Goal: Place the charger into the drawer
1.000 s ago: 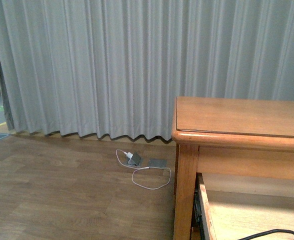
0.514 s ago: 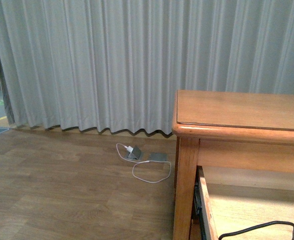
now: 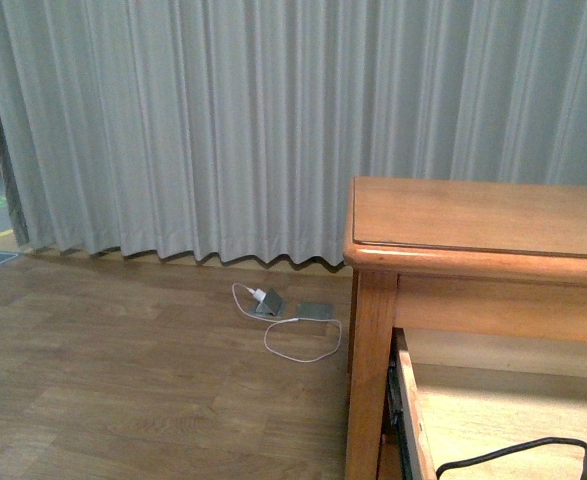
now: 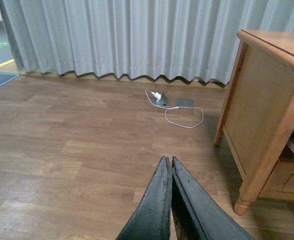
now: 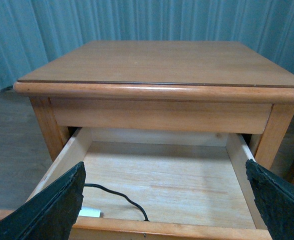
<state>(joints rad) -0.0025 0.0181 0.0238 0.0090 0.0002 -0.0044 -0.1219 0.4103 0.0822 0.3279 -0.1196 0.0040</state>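
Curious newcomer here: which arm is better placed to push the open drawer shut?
Probably right: the right pincer, open, faces the drawer with the charger inside. The left pincer is shut, over floor.

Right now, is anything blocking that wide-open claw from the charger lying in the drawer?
Nothing visible does. The right gripper faces the open drawer with its jaws spread wide. The charger lies inside near a front corner, with only bare drawer floor around it. The drawer's front edge hides part of the white block.

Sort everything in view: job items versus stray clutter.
Job: small white charger block with black cable; open honey-brown wooden drawer.
Lying about: white plug with thin white cable; flat grey floor plate; grey curtain.
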